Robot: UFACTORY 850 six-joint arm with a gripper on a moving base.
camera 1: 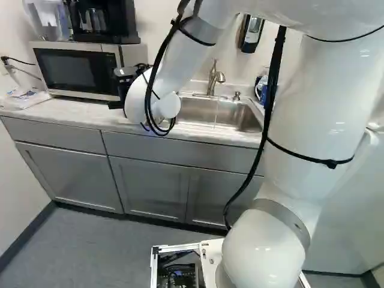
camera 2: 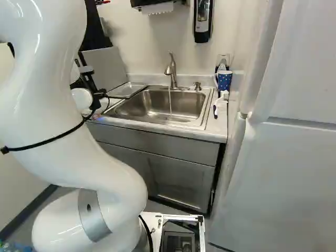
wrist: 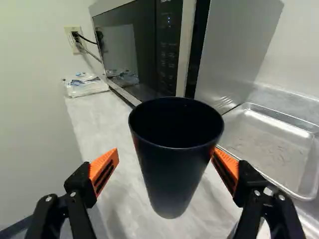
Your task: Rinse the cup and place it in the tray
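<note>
At the counter's microwave end, the gripper shows partly in the left base view, left of the arm's wrist. In the wrist view the gripper is open, its orange pads either side of a dark, tapered cup. The cup is upright with its mouth up, over the pale counter. A gap shows between it and one pad; the other pad's tip reaches its side near the rim. The shallow metal tray lies beside the cup, next to the sink. Water runs from the faucet into the sink.
The microwave stands behind the cup, with a coffee maker on top. A plastic-wrapped packet lies at the counter's far end. Beyond the sink are a blue mug and a brush. Cabinets front the counter.
</note>
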